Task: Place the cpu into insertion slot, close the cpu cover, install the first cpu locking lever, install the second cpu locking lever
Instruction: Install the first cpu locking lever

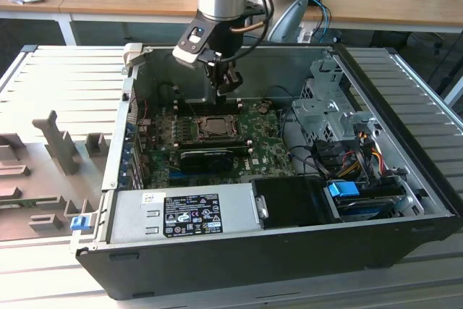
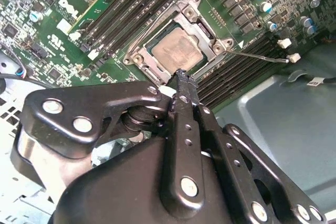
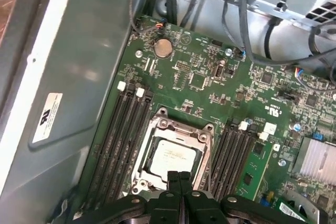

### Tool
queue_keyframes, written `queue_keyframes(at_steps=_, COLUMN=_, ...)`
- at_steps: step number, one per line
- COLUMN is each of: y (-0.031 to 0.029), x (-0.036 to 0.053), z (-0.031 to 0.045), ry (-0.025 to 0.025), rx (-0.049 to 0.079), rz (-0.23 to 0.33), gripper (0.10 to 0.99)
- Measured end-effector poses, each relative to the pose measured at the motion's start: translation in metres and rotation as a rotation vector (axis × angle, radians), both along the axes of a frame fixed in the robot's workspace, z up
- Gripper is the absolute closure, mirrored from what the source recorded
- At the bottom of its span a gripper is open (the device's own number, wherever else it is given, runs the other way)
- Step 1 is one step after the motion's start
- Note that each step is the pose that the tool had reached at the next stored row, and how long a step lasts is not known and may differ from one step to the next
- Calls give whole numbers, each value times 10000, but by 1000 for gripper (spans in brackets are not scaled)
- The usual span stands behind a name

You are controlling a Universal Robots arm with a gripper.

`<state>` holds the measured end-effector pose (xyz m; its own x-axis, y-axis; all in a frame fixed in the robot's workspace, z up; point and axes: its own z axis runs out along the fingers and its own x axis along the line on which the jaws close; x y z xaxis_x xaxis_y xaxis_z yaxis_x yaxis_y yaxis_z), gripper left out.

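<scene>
A big black computer case (image 1: 253,258) lies open on a table. At its near side sits a long grey power box (image 1: 181,211). Past that, on the floor of the case, lies the green board (image 1: 268,142).

The robot arm comes down from the far side. Its gripper (image 1: 228,86) hangs over the board, just past the far edge of the insertion slot (image 1: 199,129). In both wrist views the two black fingers (image 3: 173,178) are pressed tight together at the tips, with nothing between them. The gripper (image 2: 181,76) points down at the edge of the slot; I cannot tell if it touches.

The cpu cover (image 3: 181,129) lies flat on the slot, like a silver frame. The cpu (image 3: 173,157) sits inside the slot, and its grey top shows through the hole in the cover.

In the second wrist view, a thin metal lever (image 2: 262,56) sticks out from one corner of the slot, across the long black slots beside it.
</scene>
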<state>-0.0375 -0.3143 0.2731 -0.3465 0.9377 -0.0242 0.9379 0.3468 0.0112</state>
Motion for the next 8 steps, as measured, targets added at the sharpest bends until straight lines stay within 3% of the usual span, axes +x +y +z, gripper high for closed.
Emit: queue_keyframes(at_steps=8, y=0, x=0, z=0, ry=0, rx=0, rz=852, gripper=980)
